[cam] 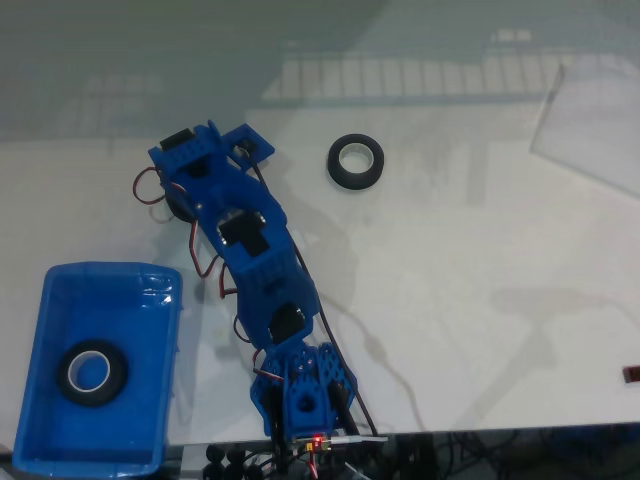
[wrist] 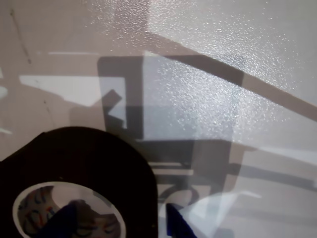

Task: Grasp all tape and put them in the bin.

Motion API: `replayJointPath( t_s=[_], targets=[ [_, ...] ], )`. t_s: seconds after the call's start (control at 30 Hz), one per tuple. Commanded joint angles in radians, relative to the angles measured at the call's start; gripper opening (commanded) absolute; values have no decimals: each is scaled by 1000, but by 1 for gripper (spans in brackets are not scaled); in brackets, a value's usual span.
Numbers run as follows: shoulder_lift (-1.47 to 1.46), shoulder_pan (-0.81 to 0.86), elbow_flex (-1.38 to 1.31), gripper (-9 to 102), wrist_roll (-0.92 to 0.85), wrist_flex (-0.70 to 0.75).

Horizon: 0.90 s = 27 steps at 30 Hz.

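- In the fixed view your blue arm (cam: pixel 250 260) stretches from its base at the bottom edge up and to the left across the pale glossy surface (cam: pixel 480 280), with red and black wires looping along its left side.
- The gripper sits at the arm's upper end in that view, but the arm's own body hides the fingertips there.
- In the wrist view you see one tape roll (wrist: pixel 84 163) up close at the lower left: a black ring with a whitish inner core, and some coloured print shows inside the core.
- One blue finger (wrist: pixel 62 223) pokes up through the hole of that roll, and a second blue finger (wrist: pixel 179 225) stands just outside the ring's right side, so the gripper (wrist: pixel 120 224) straddles the ring's wall (whether the fingers actually press on the tape, you cannot tell from this angle).
- A second tape roll (cam: pixel 356 162) lies flat on the surface in the fixed view, to the right of the arm's upper end and apart from it.
- The bin (cam: pixel 60 300), a bright blue tray with rounded corners, stands at the lower left of the fixed view, left of the arm.
- A third tape roll (cam: pixel 92 372) lies flat inside the bin, roughly in the middle of its floor.
- A clear sheet (cam: pixel 590 120) lies at the upper right of the surface.
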Motion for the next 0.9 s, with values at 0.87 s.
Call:
replayJointPath(
  t_s=[0.87],
  targets=[
    [258, 23, -17, 0, 11, 12]
  ],
)
